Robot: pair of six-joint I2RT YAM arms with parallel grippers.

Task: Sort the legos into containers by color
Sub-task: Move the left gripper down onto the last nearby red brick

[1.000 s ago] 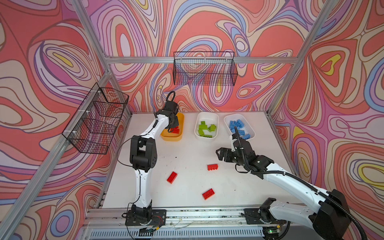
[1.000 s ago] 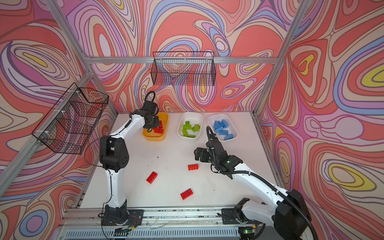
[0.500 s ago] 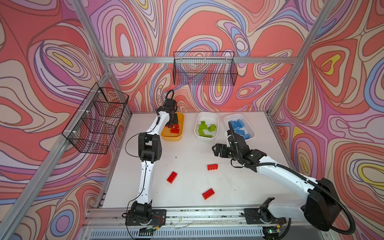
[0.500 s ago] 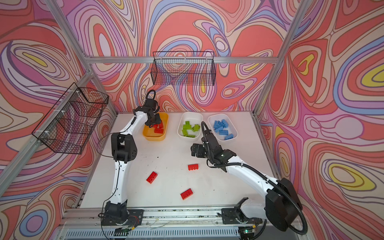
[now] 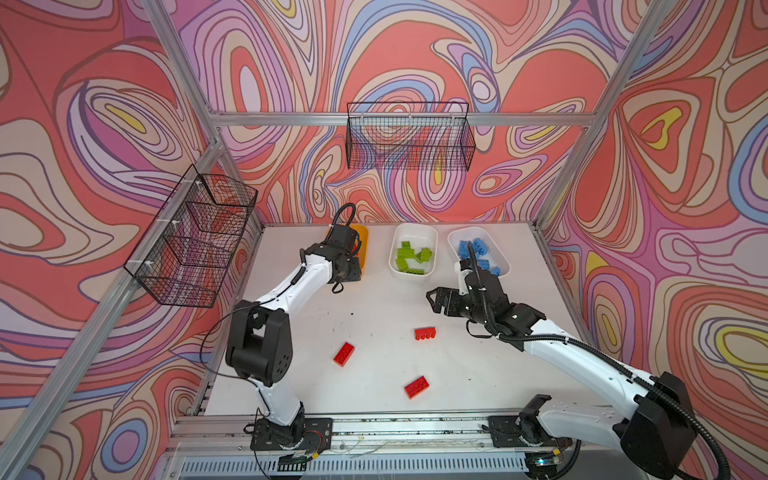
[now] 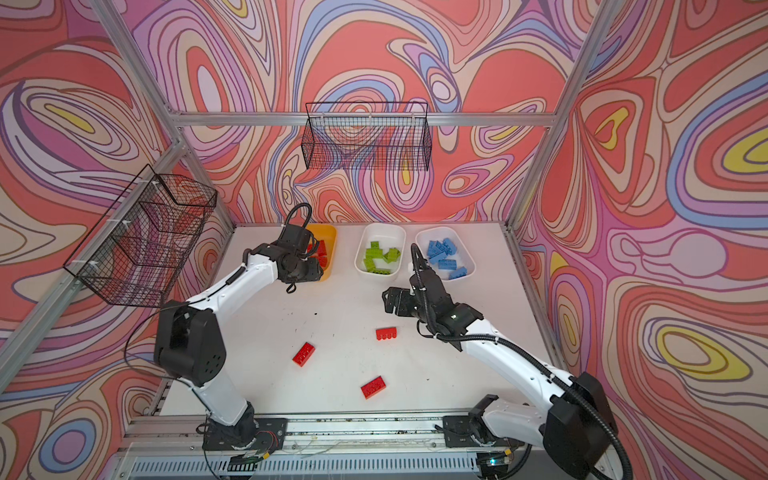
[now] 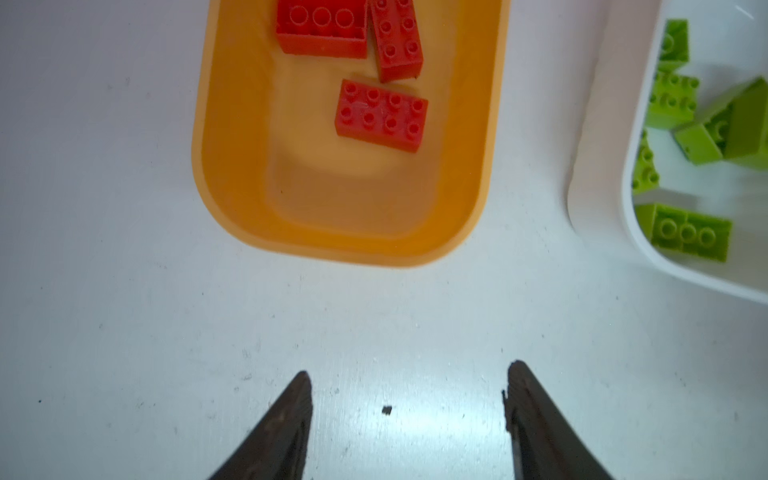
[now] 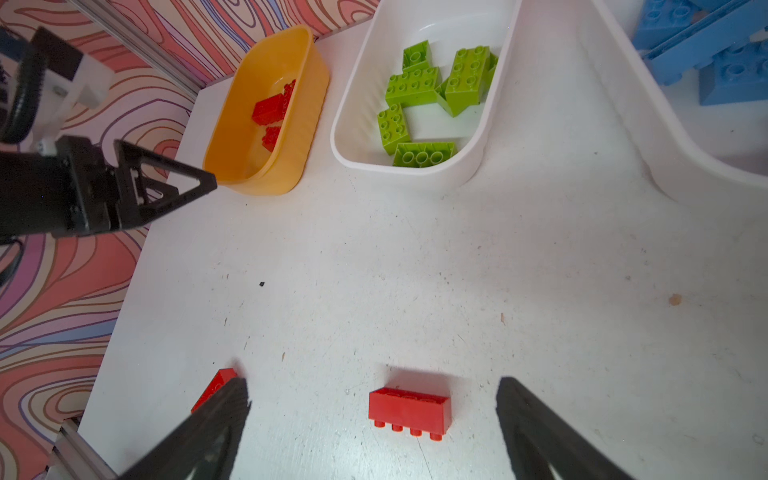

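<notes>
Three red legos lie loose on the white table (image 5: 374,299): one on its side (image 5: 425,333) (image 8: 409,409), one to the left (image 5: 343,353), one nearer the front (image 5: 416,387). The yellow-orange container (image 7: 332,249) holds red legos (image 7: 381,114). The middle white container (image 5: 415,227) holds green legos (image 5: 411,255), and the right white one (image 5: 478,230) holds blue legos (image 5: 473,249). My left gripper (image 7: 409,374) stands open and empty over bare table just short of the yellow container's near end. My right gripper (image 8: 372,383) is open above the table, with the side-lying red lego well below its fingers, untouched.
A black wire basket (image 5: 409,137) hangs on the back wall and another (image 5: 195,241) on the left wall. Aluminium frame posts stand at the table's corners, and a rail (image 5: 374,424) runs along the front edge.
My left gripper has opened over the yellow container and drawn back toward its near end. My right gripper has shifted only slightly, still open near the side-lying red lego.
</notes>
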